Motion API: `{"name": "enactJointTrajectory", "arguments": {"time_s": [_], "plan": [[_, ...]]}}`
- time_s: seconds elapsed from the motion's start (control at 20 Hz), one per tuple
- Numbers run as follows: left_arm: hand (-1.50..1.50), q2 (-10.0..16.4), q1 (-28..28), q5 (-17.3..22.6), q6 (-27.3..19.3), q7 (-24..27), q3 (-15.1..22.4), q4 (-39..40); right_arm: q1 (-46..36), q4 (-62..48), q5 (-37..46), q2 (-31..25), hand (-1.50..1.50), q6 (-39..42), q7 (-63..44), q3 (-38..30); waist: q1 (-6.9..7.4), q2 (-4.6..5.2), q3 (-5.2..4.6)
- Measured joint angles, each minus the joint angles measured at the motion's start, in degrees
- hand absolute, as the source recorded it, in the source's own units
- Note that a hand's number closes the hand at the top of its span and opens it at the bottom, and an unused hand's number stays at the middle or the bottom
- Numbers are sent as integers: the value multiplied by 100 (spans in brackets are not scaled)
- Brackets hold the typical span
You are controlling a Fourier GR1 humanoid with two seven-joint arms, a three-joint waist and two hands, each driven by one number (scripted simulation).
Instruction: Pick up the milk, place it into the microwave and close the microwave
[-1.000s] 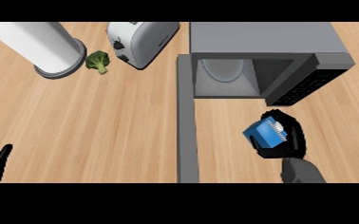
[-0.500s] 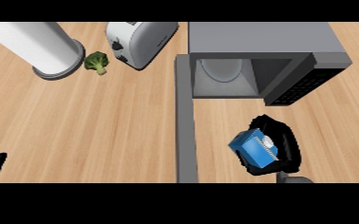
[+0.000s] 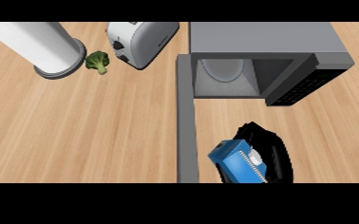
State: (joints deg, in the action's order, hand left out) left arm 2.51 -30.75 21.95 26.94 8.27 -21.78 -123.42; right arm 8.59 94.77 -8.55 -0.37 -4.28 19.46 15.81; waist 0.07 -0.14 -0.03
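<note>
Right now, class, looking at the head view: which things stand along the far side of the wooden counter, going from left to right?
Tall white cylinder with a grey base → small green broccoli floret → silver toaster → open grey microwave.

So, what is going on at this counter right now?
The robot's black right hand is curled round a blue rectangular milk carton, in front of the grey box-shaped microwave. The microwave's grey door stands open, and the carton is not yet inside. Further left on the light wooden counter, a small green broccoli, a silver toaster and a tall white cylinder are untouched. The left hand is not in view.
</note>
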Motion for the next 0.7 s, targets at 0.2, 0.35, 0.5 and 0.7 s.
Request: {"name": "enactJointTrajectory", "arguments": {"time_s": [0.2, 0.35, 0.5, 0.7], "plan": [[-150, -26, 154, -60, 93, 52, -137, 212, -353, 213, 81, 23, 150, -548, -365, 219, 12, 5, 2], [-150, 50, 148, 112, 166, -27, -355, 215, -788, 50, 130, 30, 150, -1015, -432, 366, 30, 8, 2], [-150, 79, 246, 109, 254, 3, -468, 370, -1307, -282, 204, 30, 150, -1405, -525, 353, 40, 13, 3], [-150, 122, 225, 157, 380, 59, -633, 454, -2049, -969, 335, 3, 150, -2009, -606, 252, 62, 13, 6]]}}
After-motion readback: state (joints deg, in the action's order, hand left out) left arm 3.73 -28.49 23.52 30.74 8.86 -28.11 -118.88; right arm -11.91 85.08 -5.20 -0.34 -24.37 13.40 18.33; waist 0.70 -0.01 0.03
